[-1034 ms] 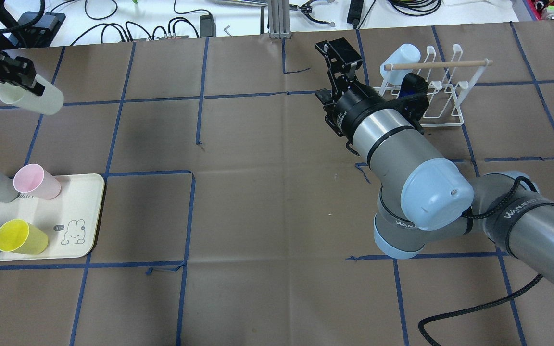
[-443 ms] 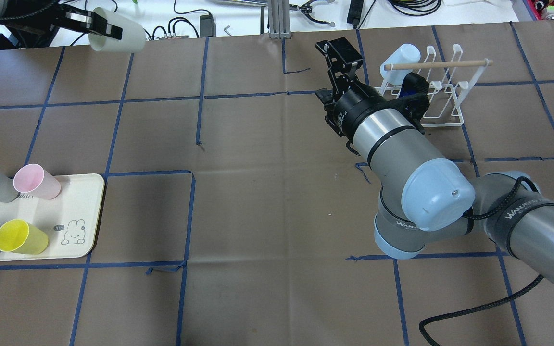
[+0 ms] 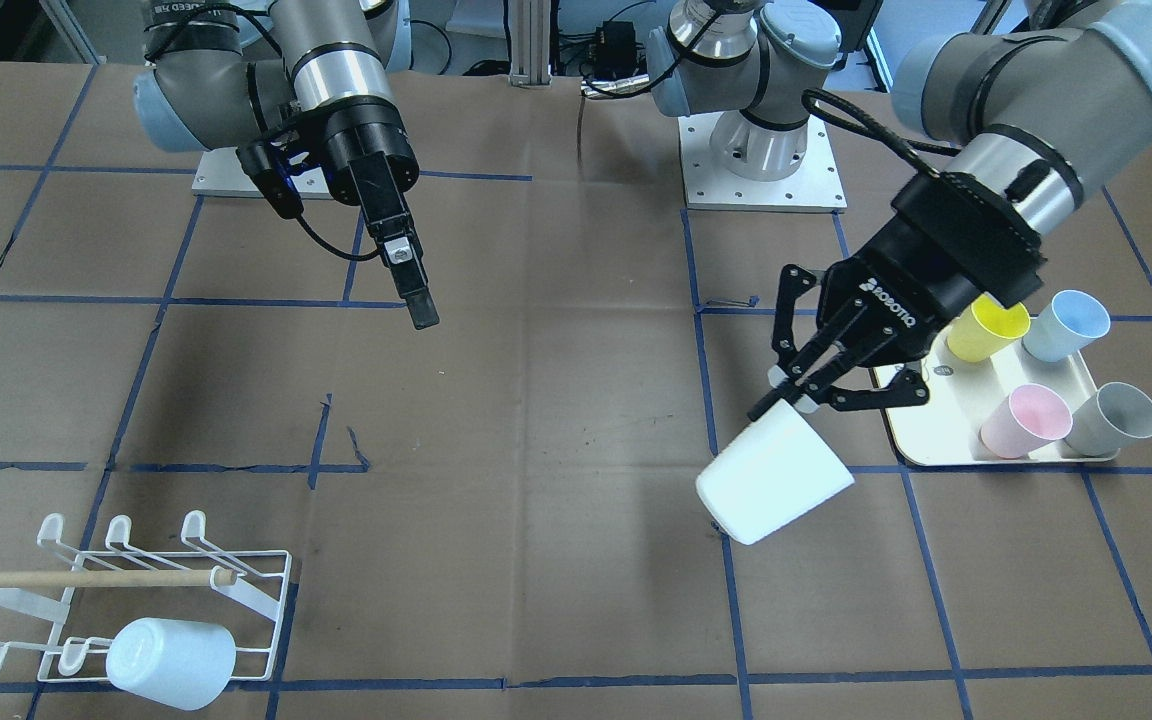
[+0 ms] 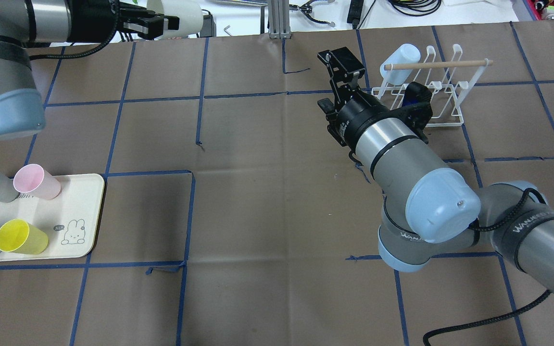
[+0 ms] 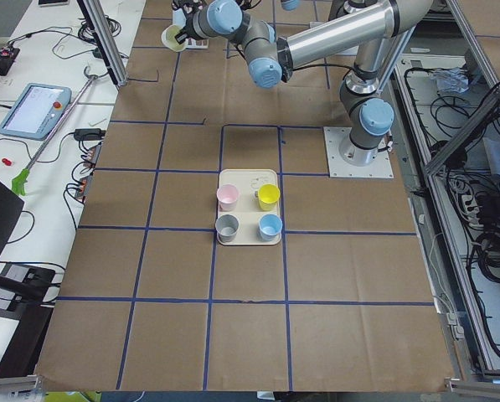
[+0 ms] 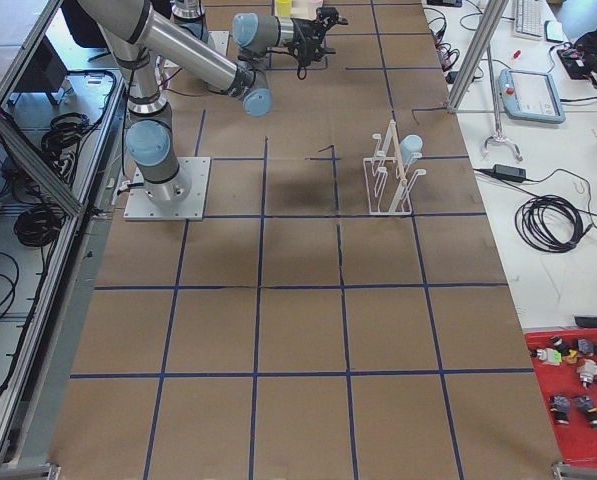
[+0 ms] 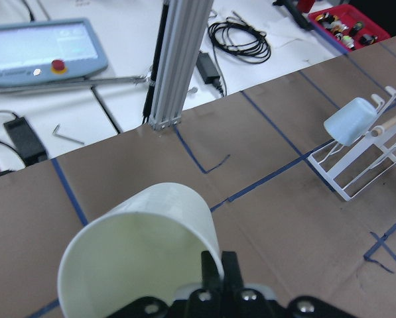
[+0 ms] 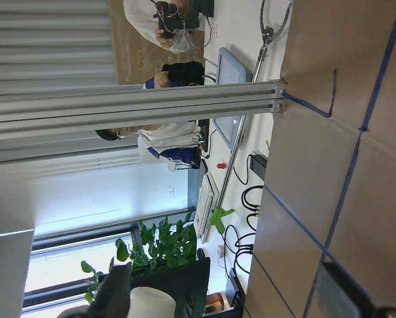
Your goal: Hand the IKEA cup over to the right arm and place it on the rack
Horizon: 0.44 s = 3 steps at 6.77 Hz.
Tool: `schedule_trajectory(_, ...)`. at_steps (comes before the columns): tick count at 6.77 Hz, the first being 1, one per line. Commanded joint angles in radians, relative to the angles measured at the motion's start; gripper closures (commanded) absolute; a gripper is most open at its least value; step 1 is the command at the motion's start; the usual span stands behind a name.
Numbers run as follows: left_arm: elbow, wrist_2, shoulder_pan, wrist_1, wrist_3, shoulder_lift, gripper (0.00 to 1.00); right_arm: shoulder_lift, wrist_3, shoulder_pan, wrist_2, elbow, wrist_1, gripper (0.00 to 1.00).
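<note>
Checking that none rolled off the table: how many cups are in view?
6. On the tray: yellow cup, blue cup, pink cup, grey cup. The left gripper holds a white cup. A pale blue cup sits on the rack. None seems hidden.

Not much to read here: ROBOTIQ in white on the body of the left gripper (image 3: pixel 786 398), and what looks like WANJEED on the black sleeve (image 4: pixel 536 225) round the right arm (image 4: pixel 397 154). The small dark sticker (image 4: pixel 59 228) on the tray (image 4: pixel 87 211) is too tiny to make out.
</note>
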Motion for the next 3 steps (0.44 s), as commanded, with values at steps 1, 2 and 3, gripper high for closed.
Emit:
schedule_trajectory(1, -0.148, -0.139, -0.029, 0.267, -0.002, -0.014, 1.0, -0.07, 0.0, 0.001, 0.0, 0.035, 0.082, 0.0)
schedule_trajectory(2, -0.233, -0.179, -0.029, 0.395, -0.002, -0.017, 1.0, -0.069, 0.0, 0.001, -0.001, 0.033, 0.088, 0.0)
schedule_trajectory(3, -0.321, -0.184, -0.031, 0.512, -0.002, -0.018, 1.0, -0.066, 0.003, 0.001, 0.011, 0.024, 0.105, 0.0)
